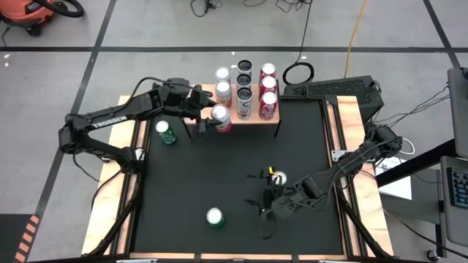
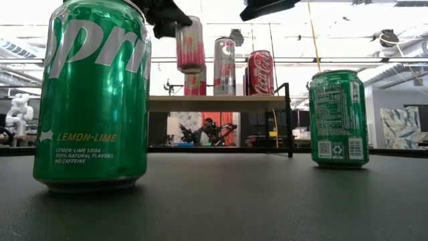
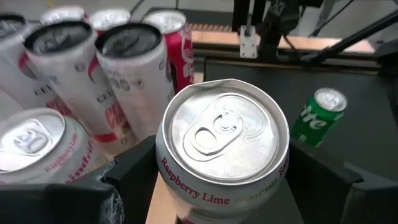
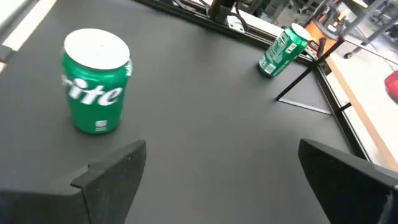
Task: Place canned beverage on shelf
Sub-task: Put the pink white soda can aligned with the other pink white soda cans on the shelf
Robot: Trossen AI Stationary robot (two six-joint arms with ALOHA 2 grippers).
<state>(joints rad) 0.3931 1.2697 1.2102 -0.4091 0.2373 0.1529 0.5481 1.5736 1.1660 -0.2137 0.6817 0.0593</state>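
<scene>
My left gripper (image 1: 217,118) is shut on a pink Raspberry Lime can (image 3: 224,143), which hangs above the near left part of the wooden shelf (image 2: 221,102). Several cans stand on the shelf top: pink and white ones (image 1: 223,89), dark-topped silver ones (image 1: 244,91) and red ones (image 1: 268,95). Three green Sprite cans stand on the black table, one (image 1: 165,132) near the shelf's left leg, one (image 1: 214,217) toward the near edge and one by my right arm. My right gripper (image 4: 217,171) is open above the table, right of the near green can (image 4: 96,90), with nothing between its fingers. My left gripper pinches the pink can's side wall (image 3: 166,171) just below the top rim, one finger (image 3: 127,177) on each opposite side. The fingers come from the table's left, slanting down. The can (image 2: 190,44) is upright, slightly tilted, and lifted clear above the shelf top.
The shelf's thin black legs (image 2: 289,120) stand on the black table, which has wooden side rails (image 1: 117,175). There is bare shelf top at its near left, beside the can rows. Cables and a dark box (image 1: 336,89) lie beyond the table's far right corner.
</scene>
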